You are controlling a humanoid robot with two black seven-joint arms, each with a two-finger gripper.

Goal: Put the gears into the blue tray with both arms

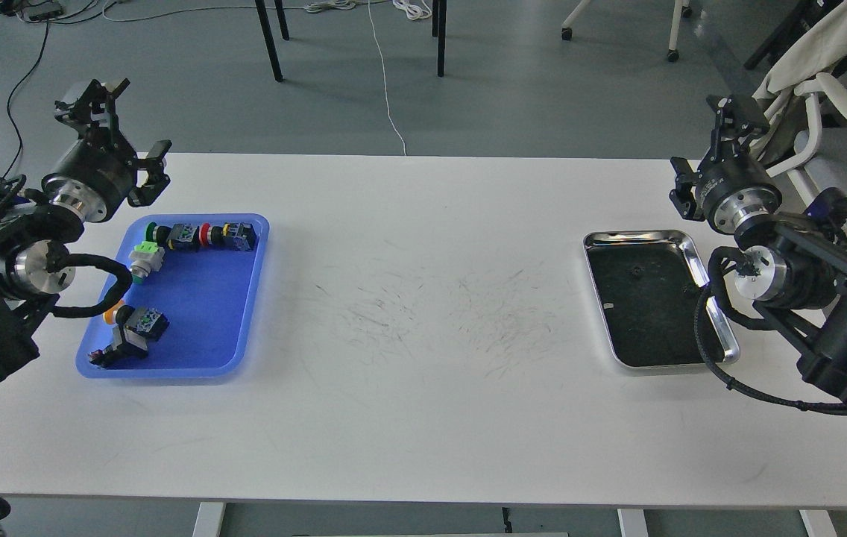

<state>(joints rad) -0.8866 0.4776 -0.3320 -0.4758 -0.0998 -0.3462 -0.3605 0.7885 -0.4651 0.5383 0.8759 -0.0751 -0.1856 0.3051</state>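
Observation:
The blue tray lies at the table's left and holds several colourful-capped push-button switches. I can make out no gears for certain. One tiny dark round spot shows faintly on the dark floor of the steel tray at the right. My left gripper hangs above the blue tray's far left corner, open and empty. My right gripper is raised just behind the steel tray's far right corner, fingers spread, holding nothing.
Bare, scuffed white tabletop stretches between the two trays. Chair and table legs stand on the floor behind the table, and a white chair is at the far right.

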